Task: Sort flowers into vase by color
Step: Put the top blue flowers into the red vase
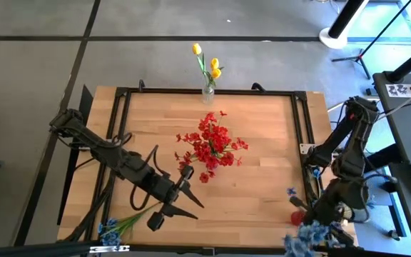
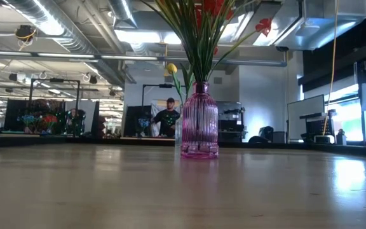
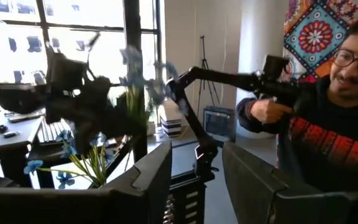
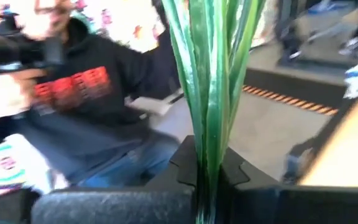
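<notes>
Flowers first: the red bunch (image 1: 211,146) is standing in the pink vase (image 2: 199,121) in the middle of the bench (image 1: 262,128), and the yellow tulips (image 1: 209,64) are in a little clear vase (image 1: 207,93) at the far edge. So I'd say two colours are done and blue is what's left.

My right claw (image 4: 209,186) is pressed together on the green stems of a blue bunch (image 1: 309,235), down at the near right corner of the bench. From my right wrist the stems run straight up out of the pinch, so the bunch is upright with the blossoms on top. That's handy for dropping it into a vase stem-first.

My left claw (image 3: 197,155) is spread with nothing between the fingers. It hangs over the near left part of the bench. A second blue spray (image 1: 109,230) lies flat at the near left corner, just beside that claw. Its blossoms are out toward the corner and its stem slants in toward the claw. My left arm is clearly the nearer one for that spray; the right is well apart from it, on the other side of the bench.

There's a small red vase for blue at the near right of the bench, just beside the right claw. The other two vases I can see lie away from the right claw, toward the middle and far edge.

There's a person (image 3: 328,137) standing off the near side of the bench, close to my right arm.
</notes>
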Available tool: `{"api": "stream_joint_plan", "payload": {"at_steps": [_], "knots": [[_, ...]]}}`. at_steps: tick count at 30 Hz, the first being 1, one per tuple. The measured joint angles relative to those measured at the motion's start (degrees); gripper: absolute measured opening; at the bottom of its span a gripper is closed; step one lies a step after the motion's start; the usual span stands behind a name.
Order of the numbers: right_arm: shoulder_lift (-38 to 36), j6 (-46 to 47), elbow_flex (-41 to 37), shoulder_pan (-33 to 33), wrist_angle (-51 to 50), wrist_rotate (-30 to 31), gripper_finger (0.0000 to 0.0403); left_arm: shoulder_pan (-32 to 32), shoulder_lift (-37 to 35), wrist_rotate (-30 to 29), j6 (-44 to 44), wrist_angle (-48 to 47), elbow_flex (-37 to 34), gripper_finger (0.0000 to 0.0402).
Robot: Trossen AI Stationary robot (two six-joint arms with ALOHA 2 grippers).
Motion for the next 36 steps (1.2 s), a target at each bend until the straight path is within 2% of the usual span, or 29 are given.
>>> {"api": "stream_joint_plan", "payload": {"at_steps": [3, 9, 14, 16, 21, 25, 29, 33, 36], "knots": [[0.4, 1.6, -2.8, -1.9, 1.8, -3.0, 0.0011, 0.5, 0.4, 0.0, -0.1, 1.0, 0.0, 0.0139], [0.3, 1.2, -4.1, -2.4, -1.2, -3.0, 0.0012, 2.2, 0.5, 0.0, -0.2, 1.4, 0.0, 0.0139], [-1.3, 0.1, -3.4, -5.3, -0.6, -8.1, 0.0012, 3.9, 0.5, 0.0, -0.9, 1.8, 0.0, 0.0139], [-3.0, 0.0, -2.0, -6.3, -0.3, -9.1, 0.0012, 4.4, 0.5, 0.0, -1.4, 1.8, 0.0, 0.0139], [-10.6, -5.4, 1.4, -12.5, -4.9, -16.9, 0.0012, 5.4, 0.5, 0.0, -1.3, 1.8, 0.0, 0.0139], [-19.6, -7.7, 2.0, -21.0, -12.9, -16.5, 0.0012, 6.0, 0.5, 0.0, -1.3, 1.8, 0.0, 0.0139], [-26.5, -7.4, -1.2, -28.4, -17.5, -15.0, 0.0012, 6.2, 0.5, 0.0, -1.3, 1.6, 0.0, 0.0139], [-30.5, -4.9, -7.8, -33.4, -17.2, -14.8, 0.0012, 6.2, 0.5, 0.0, -1.1, 0.0, 0.0, 0.0139], [-31.9, -0.2, -14.3, -35.0, -12.5, -14.5, 0.0012, 6.2, 0.8, 0.0, 0.0, -0.7, 0.0, 0.0139]]}}
